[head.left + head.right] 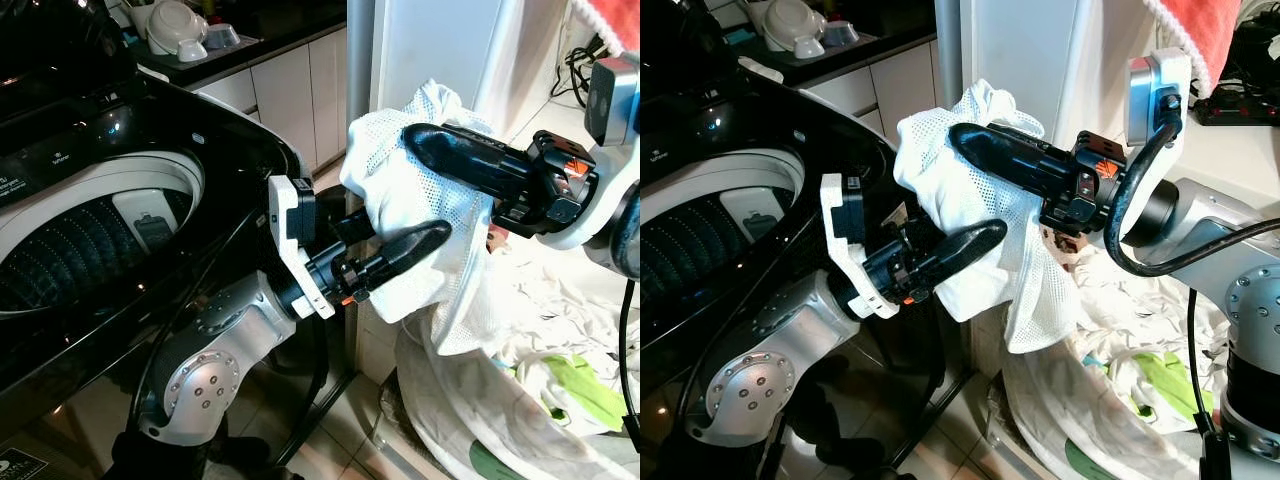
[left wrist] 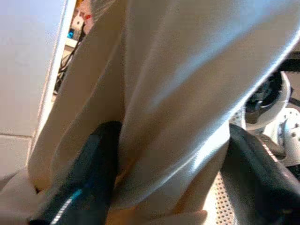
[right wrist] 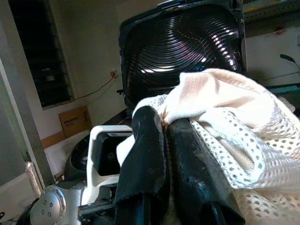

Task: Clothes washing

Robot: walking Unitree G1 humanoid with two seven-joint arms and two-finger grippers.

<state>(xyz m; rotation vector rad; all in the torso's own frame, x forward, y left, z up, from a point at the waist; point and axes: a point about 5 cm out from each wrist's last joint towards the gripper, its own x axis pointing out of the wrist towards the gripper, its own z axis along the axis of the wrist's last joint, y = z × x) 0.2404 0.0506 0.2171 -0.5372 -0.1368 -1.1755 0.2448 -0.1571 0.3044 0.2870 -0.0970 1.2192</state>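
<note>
Between the fingers of the right gripper point(image 1: 975, 145), closed tight on a bunched fold: a white mesh garment point(image 1: 420, 210), held up in the air just beside the washing machine point(image 1: 120, 200), tail hanging down toward the heap. From below, left gripper point(image 1: 425, 245) spread wide, fingers either side of the hanging cloth, not yet pinching. Soft, light, limp; likely to drape and snag by its holes, so best taken at a gathered bunch, not a loose edge. Further out, open drum point(image 1: 80, 250) at left, dark and ribbed, no clothes visible inside. Lower right, laundry pile point(image 1: 560, 360) of white and green pieces, container beneath hard to make out.
</note>
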